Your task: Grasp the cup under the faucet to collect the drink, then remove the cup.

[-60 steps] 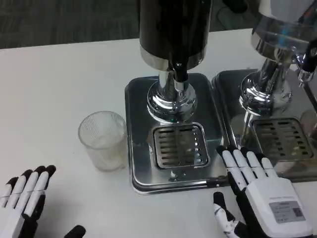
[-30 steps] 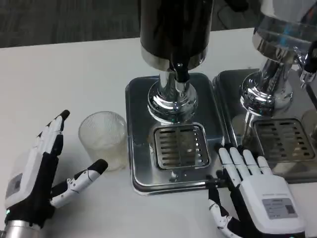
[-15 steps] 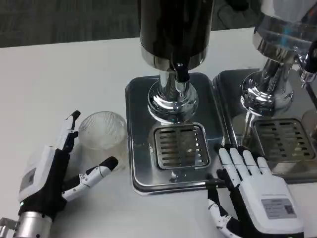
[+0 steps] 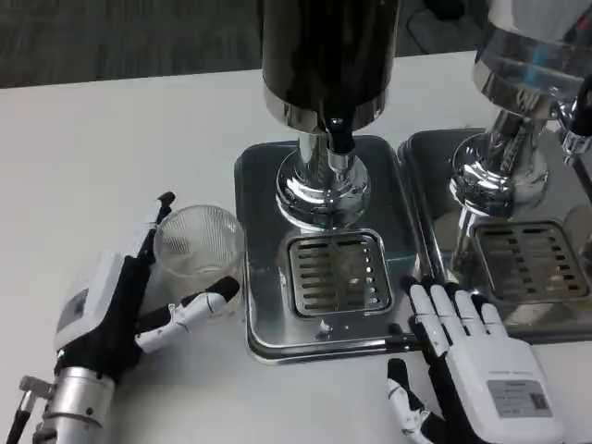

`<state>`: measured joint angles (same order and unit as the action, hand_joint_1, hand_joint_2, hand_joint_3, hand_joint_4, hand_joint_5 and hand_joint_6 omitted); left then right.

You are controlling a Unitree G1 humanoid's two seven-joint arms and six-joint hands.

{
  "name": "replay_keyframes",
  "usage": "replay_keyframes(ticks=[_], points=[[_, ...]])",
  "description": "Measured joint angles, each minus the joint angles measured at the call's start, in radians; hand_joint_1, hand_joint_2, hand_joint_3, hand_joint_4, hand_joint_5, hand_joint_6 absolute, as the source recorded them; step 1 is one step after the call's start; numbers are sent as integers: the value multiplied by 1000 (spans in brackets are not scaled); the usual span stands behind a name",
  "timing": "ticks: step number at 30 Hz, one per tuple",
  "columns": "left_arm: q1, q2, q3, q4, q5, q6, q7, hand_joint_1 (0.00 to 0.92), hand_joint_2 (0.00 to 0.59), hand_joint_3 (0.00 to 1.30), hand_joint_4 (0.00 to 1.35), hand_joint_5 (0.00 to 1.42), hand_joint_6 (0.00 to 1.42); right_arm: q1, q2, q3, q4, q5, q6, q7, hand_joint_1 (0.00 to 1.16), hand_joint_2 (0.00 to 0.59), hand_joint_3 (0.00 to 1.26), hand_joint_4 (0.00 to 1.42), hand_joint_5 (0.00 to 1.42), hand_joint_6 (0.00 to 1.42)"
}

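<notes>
Note the dispenser (image 4: 326,83) on its steel tray (image 4: 319,277), faucet (image 4: 339,141) above the drain grate (image 4: 337,271). The cup (image 4: 197,250) stands on the table (image 4: 111,148) just left of the tray, not under the faucet. Your left hand (image 4: 120,305) brackets it, spread, grasping nothing. Your right hand (image 4: 472,361) rests released.

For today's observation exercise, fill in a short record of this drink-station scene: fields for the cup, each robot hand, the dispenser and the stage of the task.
Cup: clear ribbed plastic cup, upright on the white table, left of the steel drip tray, not under the faucet.
Left robot hand: fingers spread around the cup, thumb in front; firm grip cannot be confirmed.
Right robot hand: flat, fingers resting at the tray's front edge.
Dispenser: black-and-chrome drink dispenser above the slotted grate.
Stage: cup not yet placed.
</notes>
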<state>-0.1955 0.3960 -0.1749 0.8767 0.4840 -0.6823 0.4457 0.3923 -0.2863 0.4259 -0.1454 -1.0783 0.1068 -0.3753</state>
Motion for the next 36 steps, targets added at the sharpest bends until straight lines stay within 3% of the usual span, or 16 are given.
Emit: replay_keyframes(ticks=[12,20,25,36], points=[[-53,-4,-14,70,-2,-35,1,366,89,116,139,428,398,5,12,3,-2,0,13,0,174,494,21,0,0,0],[-91,-12,-38,112,0,-52,36,454,121,247,277,580,630,5,20,5,-2,0,20,0,153,482,25,0,0,0],[-93,-13,-47,120,9,-62,66,475,130,296,323,637,700,5,21,5,-2,1,20,0,147,483,25,0,0,0],[-92,-14,-53,127,44,-69,122,465,138,313,339,651,719,4,20,5,-2,5,20,0,139,483,26,0,0,0]])
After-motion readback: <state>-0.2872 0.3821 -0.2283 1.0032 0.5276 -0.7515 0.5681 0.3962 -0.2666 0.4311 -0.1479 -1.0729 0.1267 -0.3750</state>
